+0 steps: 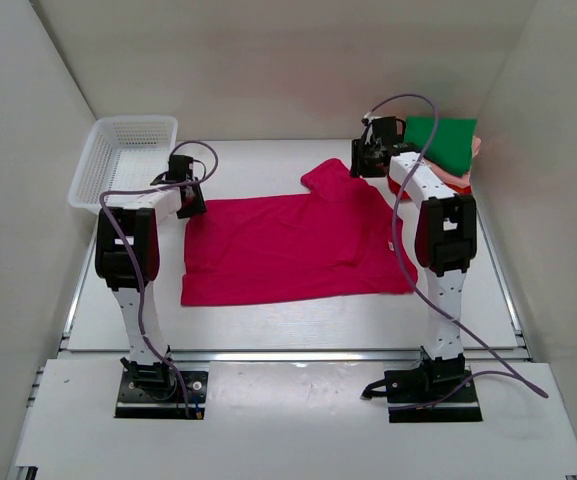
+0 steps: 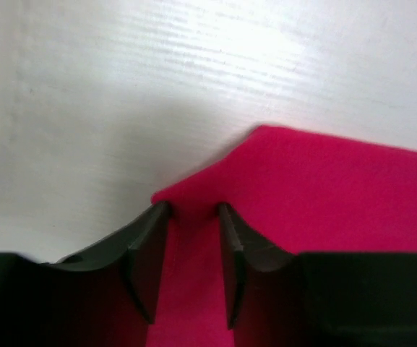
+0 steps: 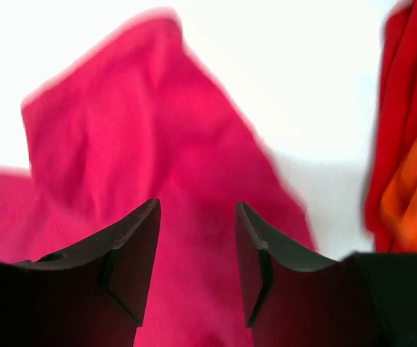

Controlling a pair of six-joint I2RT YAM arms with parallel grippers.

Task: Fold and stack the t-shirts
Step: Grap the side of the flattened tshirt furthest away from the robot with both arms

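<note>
A magenta-pink t-shirt (image 1: 288,245) lies spread flat on the white table (image 1: 288,322), one sleeve (image 1: 330,177) pointing toward the back. My left gripper (image 1: 190,203) is at the shirt's far left corner. In the left wrist view the gripper (image 2: 194,210) is open, its jaws straddling that corner of cloth (image 2: 324,195). My right gripper (image 1: 370,160) hovers open over the sleeve; the right wrist view shows the gripper (image 3: 197,206) above pink cloth (image 3: 121,123) with nothing pinched. Folded t-shirts are stacked at the back right, green on top (image 1: 446,143), with red (image 3: 403,108) and orange (image 3: 410,206) beneath.
A white mesh basket (image 1: 123,160) stands at the back left, just behind the left gripper. White walls close in the table on the left, right and back. The folded stack sits close to the right of the right gripper.
</note>
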